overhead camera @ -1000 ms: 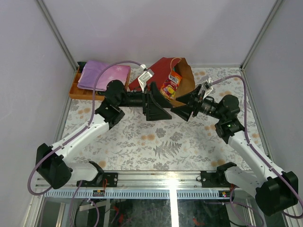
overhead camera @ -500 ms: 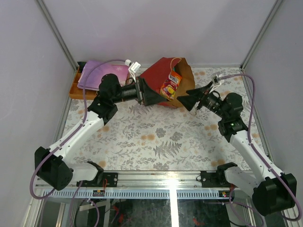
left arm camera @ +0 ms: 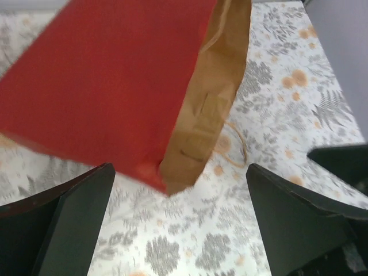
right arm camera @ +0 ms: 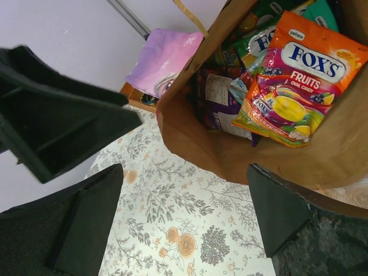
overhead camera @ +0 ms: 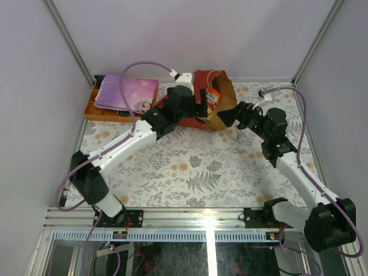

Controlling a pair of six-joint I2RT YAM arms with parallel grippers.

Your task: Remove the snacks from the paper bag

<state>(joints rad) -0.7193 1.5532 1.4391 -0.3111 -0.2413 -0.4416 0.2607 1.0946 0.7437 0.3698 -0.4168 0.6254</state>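
The paper bag [overhead camera: 192, 86] lies on its side at the back of the table, red outside, its brown mouth facing right. In the right wrist view its kraft inside [right arm camera: 322, 161] holds the snacks: an orange Fox's packet [right arm camera: 299, 86] on top, green packs [right arm camera: 270, 29] behind and a purple packet [right arm camera: 221, 98] beneath. My right gripper [right arm camera: 184, 169] stands open just in front of the mouth's lower lip [overhead camera: 225, 118]. Over the bag's near corner hovers my left gripper [left arm camera: 179, 190], open and empty, with the red side [left arm camera: 115, 75] ahead [overhead camera: 198, 114].
A shallow orange tray [overhead camera: 92, 109] with a pink-purple folded cloth [overhead camera: 126, 92] sits at the back left. The bag's beige handle [left arm camera: 236, 144] lies loose on the flowered tablecloth. Grey walls close in behind and on both sides.
The left arm has stretched right and back, bringing its open gripper over the bag's near side. The right gripper has moved slightly right and back, closer to the bag's mouth.
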